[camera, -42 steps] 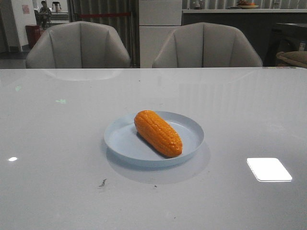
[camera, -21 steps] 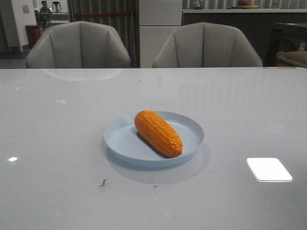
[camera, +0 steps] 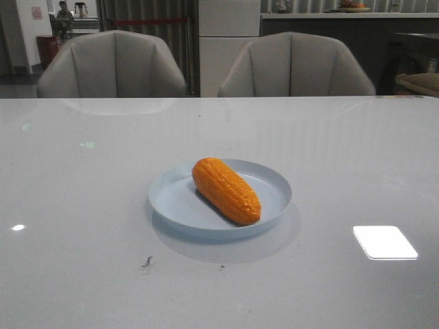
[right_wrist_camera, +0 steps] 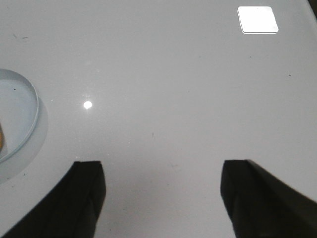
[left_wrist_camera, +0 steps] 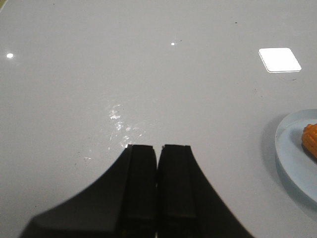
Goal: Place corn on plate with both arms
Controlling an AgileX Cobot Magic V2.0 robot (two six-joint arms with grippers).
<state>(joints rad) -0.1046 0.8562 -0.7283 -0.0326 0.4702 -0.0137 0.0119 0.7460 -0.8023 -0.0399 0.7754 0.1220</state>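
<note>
- In the front view, you are looking at the corn [camera: 226, 190] lying diagonally inside the plate [camera: 274, 184], its near end reaching toward the rim on your right. It is resting there unsupported, so the placement is looking finished to me. Neither arm is showing here, and the plate is sitting near the middle of the bench [camera: 82, 205].
- In the left wrist view, your left pincer [left_wrist_camera: 159, 147] is hanging over bare bench with its fingers pressed together, gripping nothing. The plate [left_wrist_camera: 292, 158] is just edging into frame, well off to one side.
- In the right wrist view, your right pincer [right_wrist_camera: 161, 171] is standing wide apart and empty above the bench. The orange sliver on the plate [right_wrist_camera: 17, 119] is probably the corn, though it is barely showing.
</note>
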